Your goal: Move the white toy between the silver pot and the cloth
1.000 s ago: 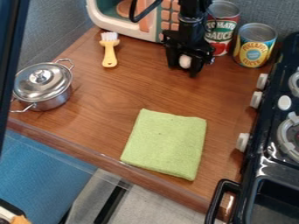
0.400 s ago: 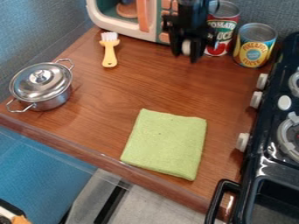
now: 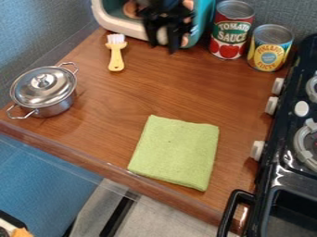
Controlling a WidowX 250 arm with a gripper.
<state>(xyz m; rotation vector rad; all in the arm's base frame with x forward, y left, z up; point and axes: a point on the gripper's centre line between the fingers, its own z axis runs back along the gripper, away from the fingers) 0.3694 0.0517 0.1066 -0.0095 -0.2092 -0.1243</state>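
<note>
"Wooden counter (image 3: 111, 106) under that blue-grey wall (image 3: 46, 28). Where's the white toy (image 3: 162, 36)?"

"By the toy oven (image 3: 117, 21), pinched in the gripper (image 3: 163, 46), fingers parted about its width."

"What could go wrong?"

"A weak pinch might drop it early; poor aim could land it on the cloth (image 3: 174, 152) or silver pot (image 3: 57, 104)."

"Labels?"

"Printed, on the red can (image 3: 230, 34) and yellow-blue can (image 3: 269, 52)."

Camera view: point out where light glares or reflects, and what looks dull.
In the camera view, bright highlights sit on the silver pot's lid and the black stove; a pale sheen runs along the counter's front edge; the green cloth looks matt, free of glare.
</note>
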